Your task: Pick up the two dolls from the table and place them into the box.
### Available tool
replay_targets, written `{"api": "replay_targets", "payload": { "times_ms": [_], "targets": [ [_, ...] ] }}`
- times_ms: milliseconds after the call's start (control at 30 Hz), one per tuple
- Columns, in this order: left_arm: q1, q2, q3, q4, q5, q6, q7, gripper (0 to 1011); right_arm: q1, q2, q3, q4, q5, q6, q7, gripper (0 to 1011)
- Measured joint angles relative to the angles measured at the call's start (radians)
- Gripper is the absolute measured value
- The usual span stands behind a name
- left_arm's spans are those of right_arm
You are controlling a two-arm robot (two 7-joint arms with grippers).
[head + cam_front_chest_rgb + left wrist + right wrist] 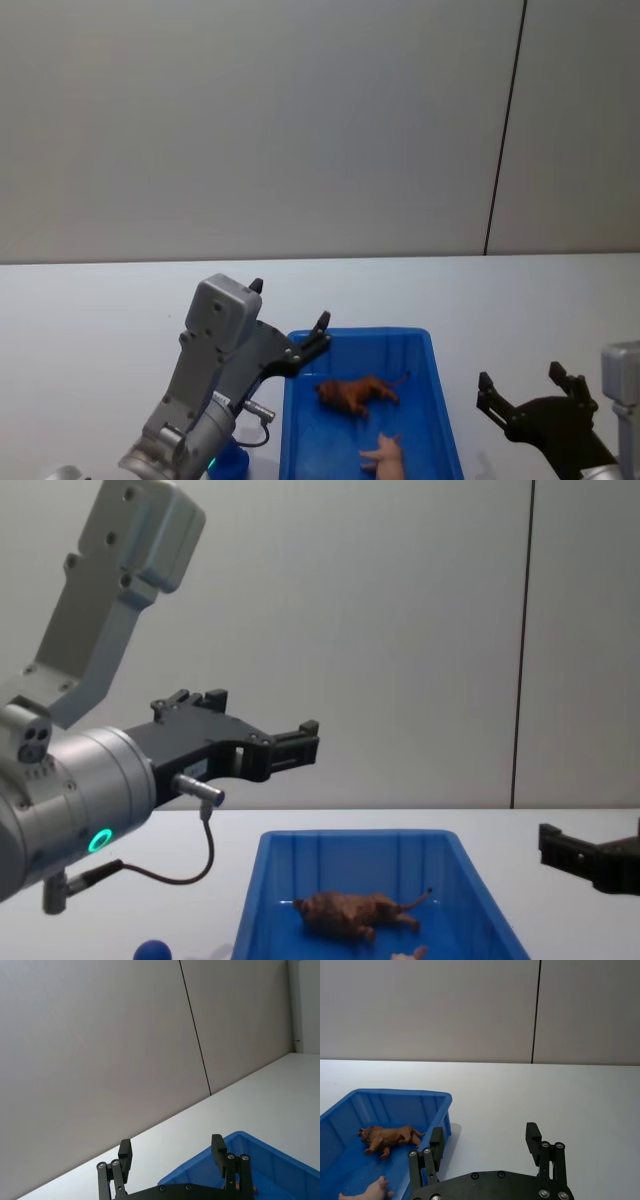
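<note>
White table (pixel 90 330), blue box (pixel 370 333) near its front edge. Left gripper (pixel 290 303) hung raised above the box's left wall, pointing across to the robot's right and only partly toward the back wall of the room, fingers spread wide, nothing held. Right gripper (pixel 520 378) sat low over the table, apart from the box's right wall, fingers also spread wide, empty. Brown doll (pixel 355 393) lay inside the box mid-floor, long axis across the box, head to the robot's left, thin tail to its right. Pink doll (pixel 385 455) was also inside, nearer the robot, just beside the brown one, cut by the frame edge. Both dolls looked already placed. One dark-blue rounded thing (pixel 230 462) lay on the table just outside the box's left wall, under the left arm; too little showed to say what it was. If it needs picking, the left gripper is plainly the nearer, and would have to come down and back toward the robot. No brand, label or writing readable; a green ring light (pixel 100 840) glowed on the left arm.
</note>
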Motion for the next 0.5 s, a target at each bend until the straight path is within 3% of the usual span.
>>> {"api": "replay_targets", "payload": {
  "times_ms": [500],
  "targets": [
    [0.053,0.052,-0.028,-0.076,-0.062,0.146,0.053,1001,-0.014,0.006,0.005,-0.012,0.003,-0.007,-0.024,1001]
  ]
}}
